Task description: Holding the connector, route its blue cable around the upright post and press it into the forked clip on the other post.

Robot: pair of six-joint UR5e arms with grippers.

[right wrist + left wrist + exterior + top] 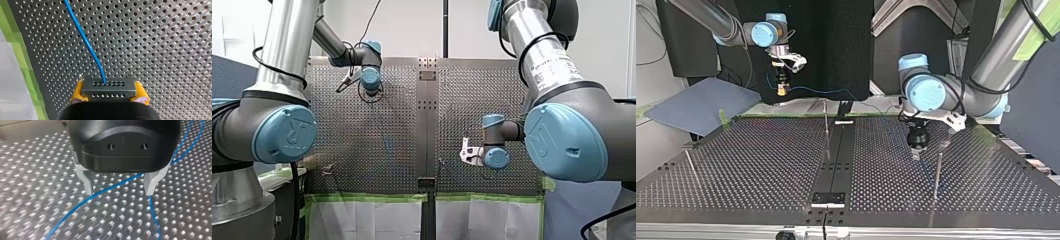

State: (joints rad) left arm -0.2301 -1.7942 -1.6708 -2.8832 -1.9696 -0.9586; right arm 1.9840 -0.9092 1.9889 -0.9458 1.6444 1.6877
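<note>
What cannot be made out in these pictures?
Forked clip: in the top view the posts are too thin to show which bears it.
Blue cable: in the left wrist view the body of my left gripper hides the stretch behind its open jaws.
Connector: in the right wrist view the body of my right gripper hides its lower part.
Cable's path: too faint in the front view.

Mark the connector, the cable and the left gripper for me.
connector (108,87): right wrist view, its dark face.
cable (85,40): right wrist view, stretch ahead of connector.
left gripper (119,193): left wrist view, midway between fingertips.
</note>
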